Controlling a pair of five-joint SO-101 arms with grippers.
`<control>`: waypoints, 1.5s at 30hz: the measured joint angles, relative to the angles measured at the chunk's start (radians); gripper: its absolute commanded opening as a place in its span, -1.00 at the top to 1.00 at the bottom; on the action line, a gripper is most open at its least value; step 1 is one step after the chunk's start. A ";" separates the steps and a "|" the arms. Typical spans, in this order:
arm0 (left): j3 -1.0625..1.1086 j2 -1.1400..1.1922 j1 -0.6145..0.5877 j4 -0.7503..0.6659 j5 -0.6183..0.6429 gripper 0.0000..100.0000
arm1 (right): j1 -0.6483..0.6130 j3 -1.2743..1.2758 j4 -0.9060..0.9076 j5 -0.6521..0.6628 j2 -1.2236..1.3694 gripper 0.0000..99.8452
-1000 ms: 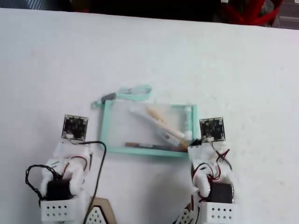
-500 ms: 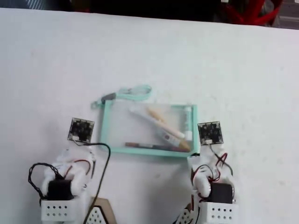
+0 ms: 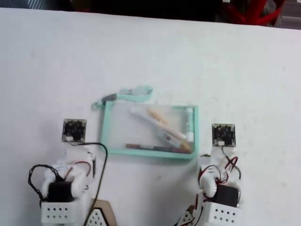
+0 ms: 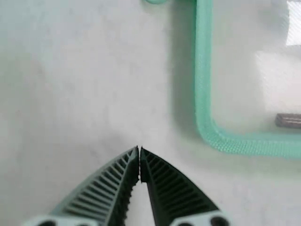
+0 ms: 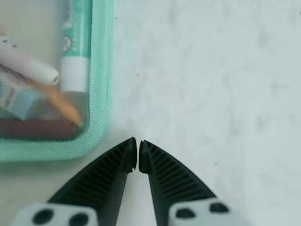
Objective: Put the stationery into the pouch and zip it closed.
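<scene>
A clear pouch with a mint-green border (image 3: 149, 129) lies flat in the middle of the table, with several pens and pencils (image 3: 162, 128) inside it. Its zipper pull and green strap (image 3: 134, 93) lie at its far left corner. My left gripper (image 4: 139, 151) is shut with nothing in it, hovering over bare table just off the pouch's near left corner (image 4: 211, 134). My right gripper (image 5: 137, 143) is also shut and empty, just off the pouch's near right corner (image 5: 96, 136), where a glue stick (image 5: 77, 52) and a pencil tip (image 5: 66, 106) show through the plastic.
The white table (image 3: 244, 70) stretches wide on all sides of the pouch. Both arm bases (image 3: 59, 197) (image 3: 218, 200) sit at the near edge. Dark clutter and red shapes (image 3: 254, 12) lie beyond the far edge.
The right arm has drawn back from the pouch's near right corner and shifted right. The left arm's wrist moved toward the pouch, then back to the left.
</scene>
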 measured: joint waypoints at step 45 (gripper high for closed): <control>0.000 0.000 0.000 0.000 0.002 0.95 | 0.087 0.000 0.006 -0.157 0.000 0.96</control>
